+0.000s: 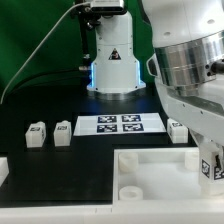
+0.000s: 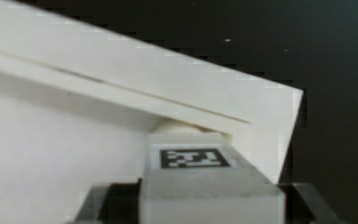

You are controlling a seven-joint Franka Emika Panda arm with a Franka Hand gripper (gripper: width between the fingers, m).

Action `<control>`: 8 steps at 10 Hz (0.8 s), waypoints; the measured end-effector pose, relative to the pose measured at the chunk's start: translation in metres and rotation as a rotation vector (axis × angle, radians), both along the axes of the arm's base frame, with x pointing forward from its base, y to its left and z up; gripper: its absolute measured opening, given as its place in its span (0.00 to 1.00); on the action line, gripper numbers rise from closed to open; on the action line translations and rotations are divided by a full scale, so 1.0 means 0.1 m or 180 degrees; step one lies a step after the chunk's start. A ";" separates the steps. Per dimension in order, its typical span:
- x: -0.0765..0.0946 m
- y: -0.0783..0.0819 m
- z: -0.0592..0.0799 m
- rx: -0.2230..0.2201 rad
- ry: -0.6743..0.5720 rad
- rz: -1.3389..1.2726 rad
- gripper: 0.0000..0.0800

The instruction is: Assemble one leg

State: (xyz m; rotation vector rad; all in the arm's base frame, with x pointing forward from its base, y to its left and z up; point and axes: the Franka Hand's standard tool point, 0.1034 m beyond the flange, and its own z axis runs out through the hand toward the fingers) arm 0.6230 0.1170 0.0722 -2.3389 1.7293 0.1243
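My gripper [image 2: 202, 202] is shut on a leg [image 2: 195, 160], a small white block with a black-and-white tag facing the wrist camera. Dark fingers [image 2: 115, 203] press on both its sides. The leg's far end touches the corner of the large white tray-like part [image 2: 87, 120]. In the exterior view the gripper [image 1: 211, 160] holds this leg [image 1: 208, 169] over the tray's [image 1: 170, 165] corner at the exterior view's right. Two more legs [image 1: 36, 134] [image 1: 63, 132] lie at the left, and another [image 1: 177, 129] lies right of the marker board.
The marker board [image 1: 120, 123] lies on the black table behind the tray. A white pedestal with a warning sign [image 1: 112, 60] stands at the back. A round hole [image 1: 129, 190] shows in the tray's near left corner.
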 end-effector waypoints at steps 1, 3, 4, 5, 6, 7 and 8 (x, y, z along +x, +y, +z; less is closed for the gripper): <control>-0.01 0.01 0.00 -0.0038 -0.0038 0.0232 0.38; -0.03 -0.02 0.02 -0.0198 -0.0228 0.1325 0.38; -0.01 -0.03 0.03 -0.0273 -0.0356 0.1911 0.45; 0.00 -0.08 0.02 -0.0288 -0.0478 0.2374 0.62; 0.00 -0.12 0.01 -0.0329 -0.0526 0.2666 0.62; 0.00 -0.12 0.01 -0.0367 -0.0597 0.3055 0.77; 0.00 -0.13 0.01 -0.0382 -0.0653 0.3326 0.80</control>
